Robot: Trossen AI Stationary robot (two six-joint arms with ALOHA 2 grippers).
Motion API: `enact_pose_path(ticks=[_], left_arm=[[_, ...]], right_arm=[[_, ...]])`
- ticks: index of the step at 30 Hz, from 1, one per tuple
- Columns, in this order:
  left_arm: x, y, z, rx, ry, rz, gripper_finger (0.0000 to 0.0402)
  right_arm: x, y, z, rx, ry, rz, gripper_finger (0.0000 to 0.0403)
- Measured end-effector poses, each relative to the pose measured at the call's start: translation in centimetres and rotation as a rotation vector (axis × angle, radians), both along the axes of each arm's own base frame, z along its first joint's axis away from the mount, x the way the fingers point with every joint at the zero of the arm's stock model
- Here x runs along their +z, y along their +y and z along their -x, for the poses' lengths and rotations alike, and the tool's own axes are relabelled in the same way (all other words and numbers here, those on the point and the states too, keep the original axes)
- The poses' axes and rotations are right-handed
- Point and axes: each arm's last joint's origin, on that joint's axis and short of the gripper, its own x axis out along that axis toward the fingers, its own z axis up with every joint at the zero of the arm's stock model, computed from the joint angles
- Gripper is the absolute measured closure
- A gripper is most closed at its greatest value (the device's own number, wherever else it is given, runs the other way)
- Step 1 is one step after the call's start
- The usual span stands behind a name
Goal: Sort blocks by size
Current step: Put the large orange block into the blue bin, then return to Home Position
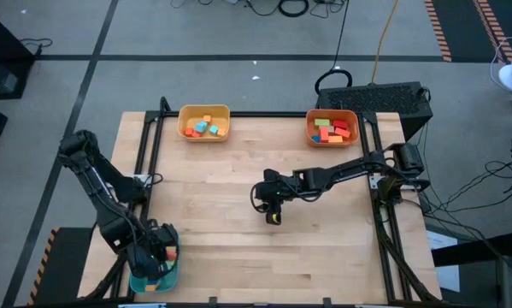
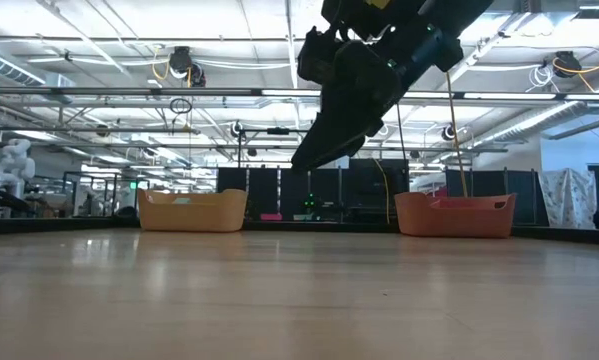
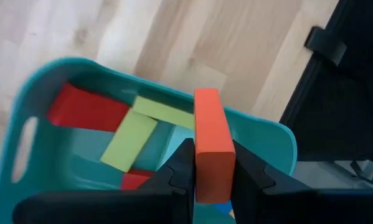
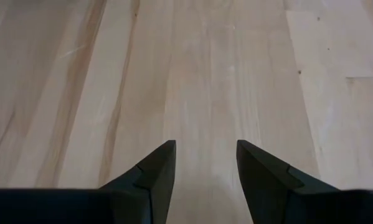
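The sorting looks still under way, judging by how things lie; no loose blocks show anywhere on the table (image 1: 238, 171); the small blocks (image 1: 203, 127) sit in the yellow bin (image 1: 204, 111) at the far edge, a mix of orange, red and light blue pieces; the middle-sized blocks (image 1: 332, 130) fill the orange bin (image 1: 350, 115) at the far right, mostly red, orange and green; mixed blocks still lie in the teal bin (image 3: 24, 143) at the near left corner, where the wrist view shows a red bar (image 3: 86, 109) and two green bars (image 3: 131, 140) crossing each other

The left tool (image 3: 211, 177) hangs over that teal bin, pinching an orange bar (image 3: 211, 146) upright between its fingers; this is not the last piece, and more blocks are left in the bin

The right tool (image 4: 205, 165) hovers above the bare middle of the table with its fingers spread and nothing between them

No brand, label or readable writing shows on the bins, the blocks or the arms
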Motion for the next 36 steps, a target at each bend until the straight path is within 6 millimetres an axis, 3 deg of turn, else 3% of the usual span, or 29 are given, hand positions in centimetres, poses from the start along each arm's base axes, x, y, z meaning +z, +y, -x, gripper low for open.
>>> enact_pose_path(ticks=[17, 27, 33, 36], left_arm=[[-2.3, -1.7, -0.6, -0.005, 0.128, -0.003, 0.0339], [-3.5, -1.2, -0.3, 0.072, 0.246, -0.122, 0.0246], [-3.5, -0.6, 0.1, 0.077, 0.276, -0.184, 0.0237], [-3.4, -0.4, -0.2, 0.070, 0.170, -0.238, 0.0237]], right_arm=[[0.2, 2.5, 0.1, 0.050, -0.026, -0.021, 0.0248], [0.2, 3.6, 0.3, 0.078, -0.027, -0.022, 0.0248], [0.2, 3.5, 0.3, 0.038, -0.028, -0.009, 0.0248], [0.3, 3.3, 0.6, 0.001, -0.008, 0.030, 0.0248]])
